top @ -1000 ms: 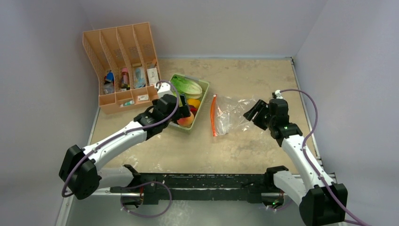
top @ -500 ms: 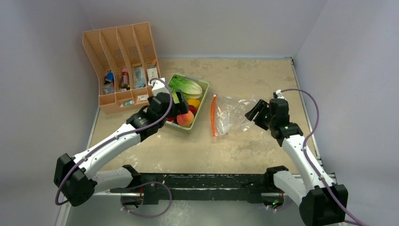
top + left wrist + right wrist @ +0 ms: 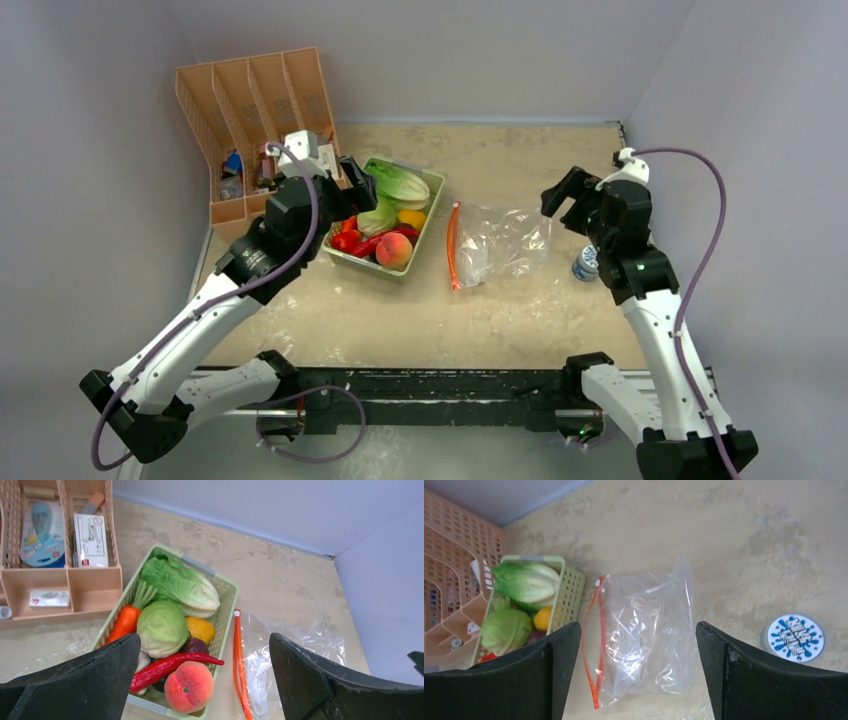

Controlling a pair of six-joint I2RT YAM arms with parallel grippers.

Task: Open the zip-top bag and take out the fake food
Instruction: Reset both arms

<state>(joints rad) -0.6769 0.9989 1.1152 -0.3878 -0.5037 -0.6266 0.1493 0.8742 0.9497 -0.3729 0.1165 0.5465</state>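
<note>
The zip-top bag (image 3: 500, 243) lies flat on the table, its orange-red zip strip (image 3: 453, 246) on the left edge with the two halves parted. I see nothing inside it. The fake food lies in the pale-green tray (image 3: 432, 205): peach (image 3: 394, 250), red chili (image 3: 375, 243), cabbage (image 3: 161, 628), carrot (image 3: 125, 622). My left gripper (image 3: 347, 188) is open and empty above the tray's left side. My right gripper (image 3: 568, 192) is open and empty above the bag's right end. The right wrist view shows the bag (image 3: 649, 640) between its open jaws.
An orange desk organizer (image 3: 255, 130) with small items stands at the back left. A long lettuce (image 3: 180, 582) and a yellow pepper (image 3: 200, 629) also lie in the tray. A small round blue-and-white lidded container (image 3: 586, 263) stands right of the bag.
Both arms have lifted and drawn back. The left gripper moved up and left off the tray's food. The right gripper rose away from the bag, uncovering the small round container.
</note>
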